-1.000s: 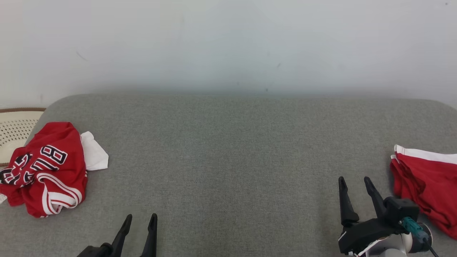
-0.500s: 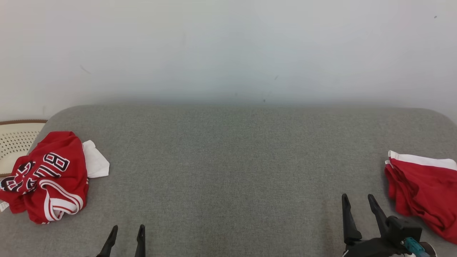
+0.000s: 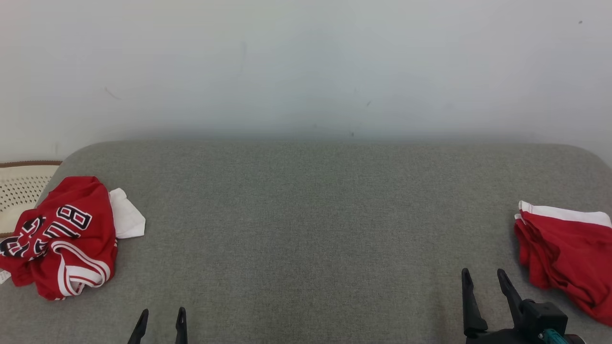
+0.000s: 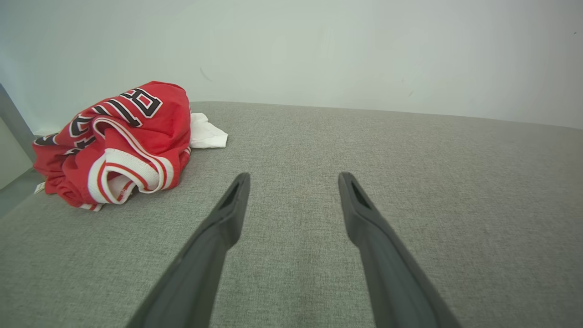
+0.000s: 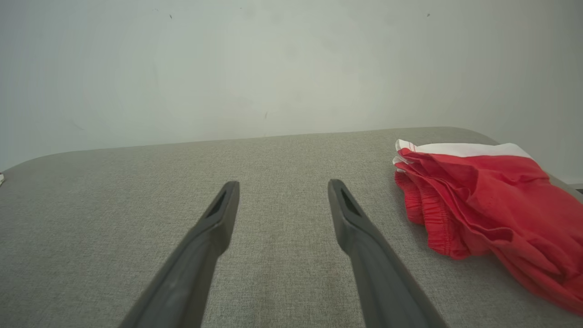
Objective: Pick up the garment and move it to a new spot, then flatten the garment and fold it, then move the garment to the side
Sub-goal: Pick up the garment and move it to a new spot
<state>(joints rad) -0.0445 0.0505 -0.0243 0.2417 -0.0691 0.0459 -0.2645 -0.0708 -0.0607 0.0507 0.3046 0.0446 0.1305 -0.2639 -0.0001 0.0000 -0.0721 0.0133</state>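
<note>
Jaws of the left gripper [image 3: 161,314] stand wide apart and empty. In the left wrist view the same gripper [image 4: 294,180] has its two dark fingers [image 4: 227,218] poised over bare grey fabric, and whether the tips touch it I cannot tell. The right gripper [image 3: 484,274] is spread just as wide and also grips nothing. Its wrist view shows it [image 5: 283,184] above the same cloth-covered surface.

Outward from the left gripper, up and to its left, a crumpled red jersey [image 3: 62,239] with black-and-white lettering and striped trim lies in a heap near the left end of the grey cushion [image 3: 306,215]. It is well apart from the fingers, with open fabric between [image 4: 118,141]. A white cloth [image 3: 126,215] pokes out from under its far right side. Beyond the cushion's left end sits a pale perforated basket [image 3: 19,184].

Near the right gripper, a little ahead and to its right, red shorts [image 3: 564,253] with a white band lie folded at the cushion's right end [image 5: 483,200], not touching the fingers. A plain pale wall [image 3: 306,62] stands behind.

Against a second ago, the head camera has tipped, so the whole scene sits lower. Both grippers have sunk further toward the bottom edge than the garments have, showing less of themselves. Their spread is unchanged, and the jersey and shorts lie as before.
</note>
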